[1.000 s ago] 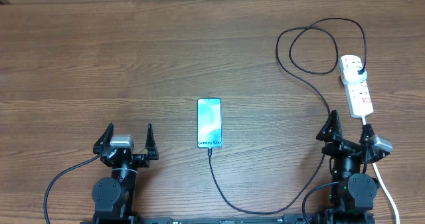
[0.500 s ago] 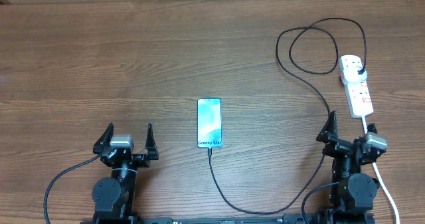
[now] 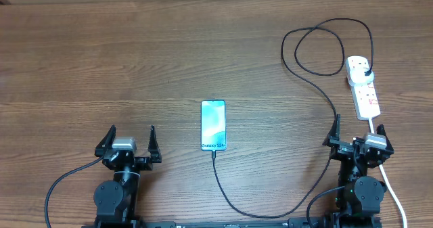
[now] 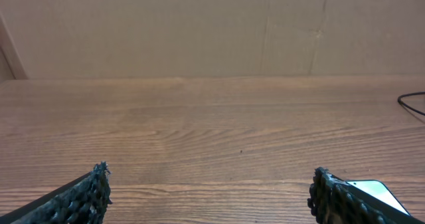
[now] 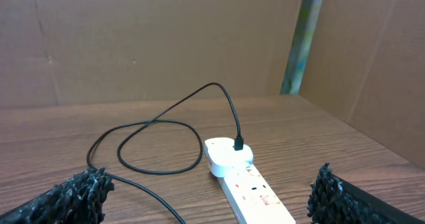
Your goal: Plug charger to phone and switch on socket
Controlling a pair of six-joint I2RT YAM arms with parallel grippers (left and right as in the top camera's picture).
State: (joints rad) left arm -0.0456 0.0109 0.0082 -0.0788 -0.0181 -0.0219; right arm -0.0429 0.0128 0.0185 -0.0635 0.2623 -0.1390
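At the near edge of the wooden surface (image 3: 101, 52), the left end effector (image 3: 132, 130) is spread wide and nothing is held in it. The right end effector (image 3: 357, 126) is spread wide too, with nothing held. Between them, a little farther out, the phone (image 3: 212, 125) is laid flat with its screen up. The charger (image 3: 216, 168) is joined to the phone's near end. Its thin black cable is bent along the near edge, then run up past the right end effector and curled in loops farther away. Its white plug (image 3: 366, 71) is pushed into the far end of the socket (image 3: 363, 86), which is laid on the right side. Whether the switch is on cannot be told.
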